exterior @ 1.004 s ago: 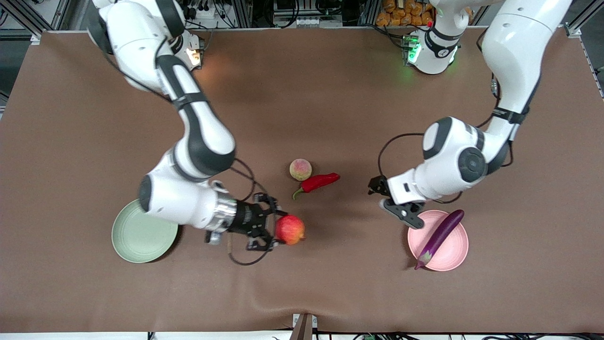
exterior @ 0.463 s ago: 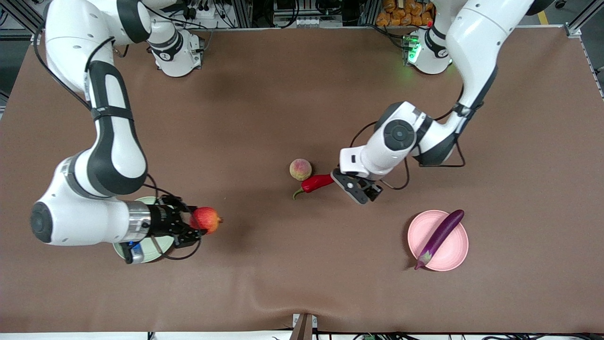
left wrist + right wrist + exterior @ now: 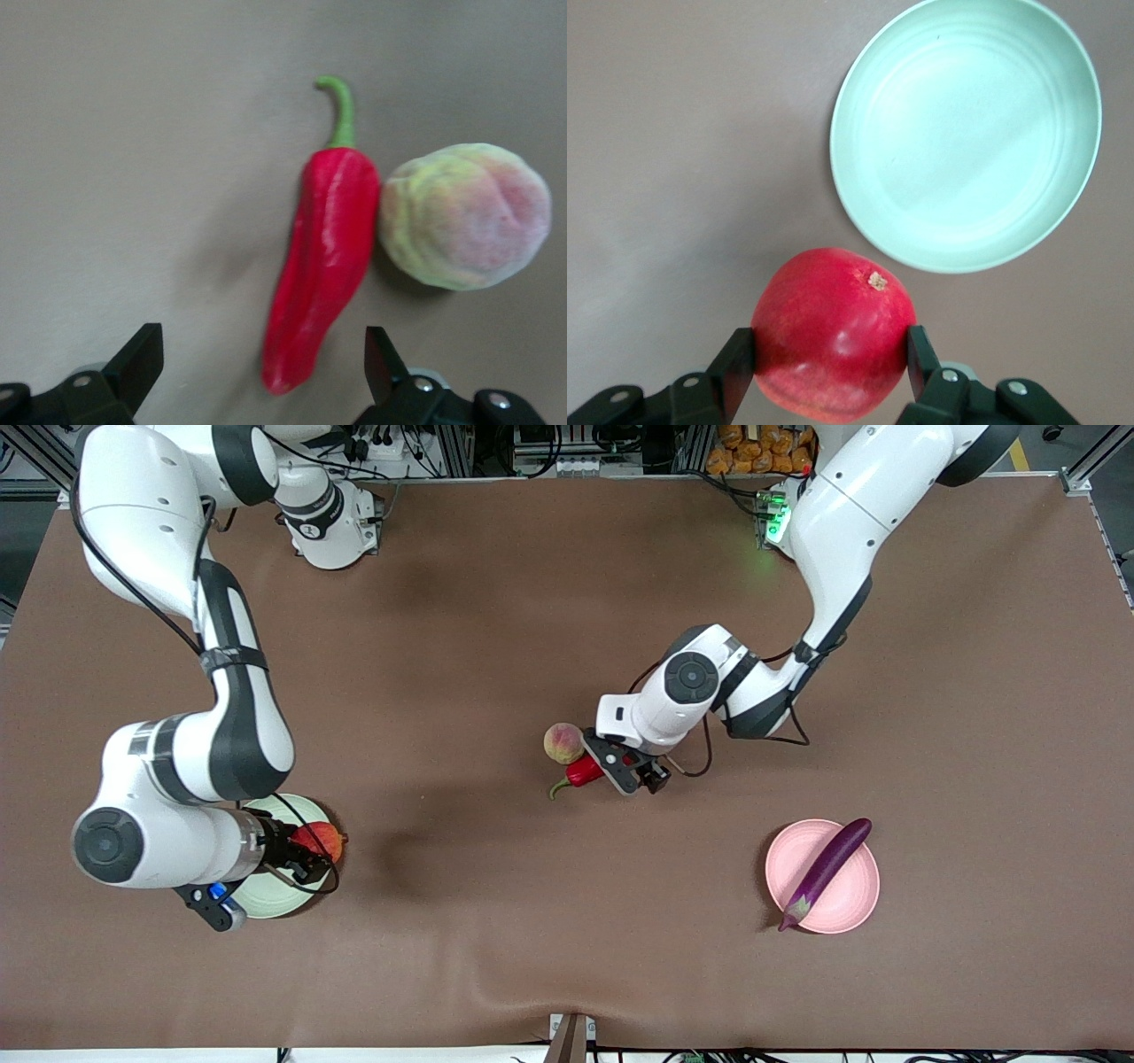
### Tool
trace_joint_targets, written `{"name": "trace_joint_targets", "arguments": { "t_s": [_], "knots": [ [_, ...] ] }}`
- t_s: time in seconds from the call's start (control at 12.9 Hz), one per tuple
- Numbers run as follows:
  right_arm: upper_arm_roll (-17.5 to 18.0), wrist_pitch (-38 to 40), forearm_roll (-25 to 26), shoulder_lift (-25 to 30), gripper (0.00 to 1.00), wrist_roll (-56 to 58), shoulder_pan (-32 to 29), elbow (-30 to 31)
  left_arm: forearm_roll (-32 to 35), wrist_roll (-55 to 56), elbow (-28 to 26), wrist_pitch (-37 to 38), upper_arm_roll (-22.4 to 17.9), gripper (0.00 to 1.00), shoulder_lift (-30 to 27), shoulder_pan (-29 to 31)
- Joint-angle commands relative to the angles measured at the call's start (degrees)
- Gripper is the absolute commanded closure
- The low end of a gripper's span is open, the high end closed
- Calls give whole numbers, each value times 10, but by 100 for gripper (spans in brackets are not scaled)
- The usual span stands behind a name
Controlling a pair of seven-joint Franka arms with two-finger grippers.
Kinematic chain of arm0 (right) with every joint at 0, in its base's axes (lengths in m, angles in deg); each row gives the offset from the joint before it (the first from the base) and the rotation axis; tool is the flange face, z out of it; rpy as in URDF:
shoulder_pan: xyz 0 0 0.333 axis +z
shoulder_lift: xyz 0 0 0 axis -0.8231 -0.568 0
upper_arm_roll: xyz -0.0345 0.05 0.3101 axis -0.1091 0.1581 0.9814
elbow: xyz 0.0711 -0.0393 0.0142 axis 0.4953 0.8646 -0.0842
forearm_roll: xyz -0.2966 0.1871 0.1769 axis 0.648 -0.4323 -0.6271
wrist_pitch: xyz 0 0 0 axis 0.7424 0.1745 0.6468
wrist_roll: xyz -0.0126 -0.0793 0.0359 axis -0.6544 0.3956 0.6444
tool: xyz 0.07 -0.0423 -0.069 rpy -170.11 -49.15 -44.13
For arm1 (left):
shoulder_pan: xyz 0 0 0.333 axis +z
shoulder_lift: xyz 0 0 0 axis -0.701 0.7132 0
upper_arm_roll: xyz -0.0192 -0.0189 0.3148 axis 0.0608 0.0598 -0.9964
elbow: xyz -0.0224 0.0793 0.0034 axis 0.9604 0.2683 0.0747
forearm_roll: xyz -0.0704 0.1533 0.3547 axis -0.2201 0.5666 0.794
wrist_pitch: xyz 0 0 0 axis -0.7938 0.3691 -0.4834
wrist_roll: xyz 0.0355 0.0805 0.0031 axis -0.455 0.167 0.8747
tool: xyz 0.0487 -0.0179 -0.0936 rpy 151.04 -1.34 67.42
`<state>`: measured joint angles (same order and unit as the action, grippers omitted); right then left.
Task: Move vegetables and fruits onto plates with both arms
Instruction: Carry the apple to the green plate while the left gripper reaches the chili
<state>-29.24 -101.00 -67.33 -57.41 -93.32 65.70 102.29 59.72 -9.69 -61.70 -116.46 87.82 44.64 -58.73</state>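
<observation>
A: Your front view half hides the red fruit (image 3: 321, 840), right?

B: Yep. Right gripper (image 3: 829, 354) clamps it beside the green plate (image 3: 967, 133). Left gripper (image 3: 261, 359) gapes over the chili (image 3: 323, 257) touching the peach (image 3: 465, 217), holding nothing.

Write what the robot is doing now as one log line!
right gripper: holds red fruit near green plate | left gripper: open over chili | peach: beside chili | eggplant: on pink plate

A robotics lab: two white Franka arms (image 3: 221, 717) bolted to a brown-covered table (image 3: 496, 921), with aluminium framing (image 3: 461, 447) and cables along its far edge.
</observation>
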Motion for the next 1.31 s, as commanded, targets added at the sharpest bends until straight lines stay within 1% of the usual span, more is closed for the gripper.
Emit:
{"name": "trace_joint_targets", "arguments": {
  "t_s": [0.0, 0.08, 0.23, 0.39, 0.46, 0.54, 0.62, 0.69, 0.77, 0.85, 0.93, 1.0, 1.08, 1.16, 1.24],
  "knots": [
    [6, -32, 29, 21, 61, 44, -6, 60, 22, 26, 6, -6, -7, 0, 2, -19],
    [6, -41, 29, 28, 61, 59, -12, 75, 32, 26, 6, -5, -7, 0, 4, -21],
    [6, -84, 30, 50, 61, 81, -16, 128, 61, 28, 9, -7, -7, 0, 23, -23],
    [5, -172, 30, 80, 61, 129, -28, 212, 75, 27, 10, -21, -10, 3, 34, -27],
    [5, -217, 30, 88, 61, 157, -39, 245, 75, 28, 13, -26, -10, 12, 38, -31],
    [5, -247, 30, 88, 61, 181, -47, 262, 75, 29, 15, -26, -11, 23, 40, -34],
    [5, -258, 30, 86, 60, 210, -54, 265, 76, 28, 15, -26, -11, 33, 40, -34],
    [6, -259, 30, 86, 57, 240, -65, 265, 76, 29, 15, -26, -11, 52, 40, -34],
    [6, -258, 30, 86, 37, 272, -73, 265, 76, 29, 15, -25, -11, 83, 39, -34],
    [6, -255, 30, 87, 0, 288, -76, 266, 76, 35, 15, -25, -11, 100, 38, -32],
    [6, -251, 30, 89, 0, 287, -75, 266, 76, 50, 17, -21, -11, 100, 33, -30],
    [7, -236, 28, 93, 0, 283, -72, 265, 77, 51, 17, -12, -11, 100, 18, -25],
    [9, -217, 20, 101, 0, 279, -69, 264, 78, 49, 16, 16, -10, 100, -5, -10],
    [13, -199, 11, 113, 0, 269, -64, 264, 72, 51, 15, 54, -5, 100, -39, 10],
    [23, -177, -17, 121, 0, 228, -51, 263, 60, 51, 17, 97, -3, 100, -72, 24]
  ]
}}
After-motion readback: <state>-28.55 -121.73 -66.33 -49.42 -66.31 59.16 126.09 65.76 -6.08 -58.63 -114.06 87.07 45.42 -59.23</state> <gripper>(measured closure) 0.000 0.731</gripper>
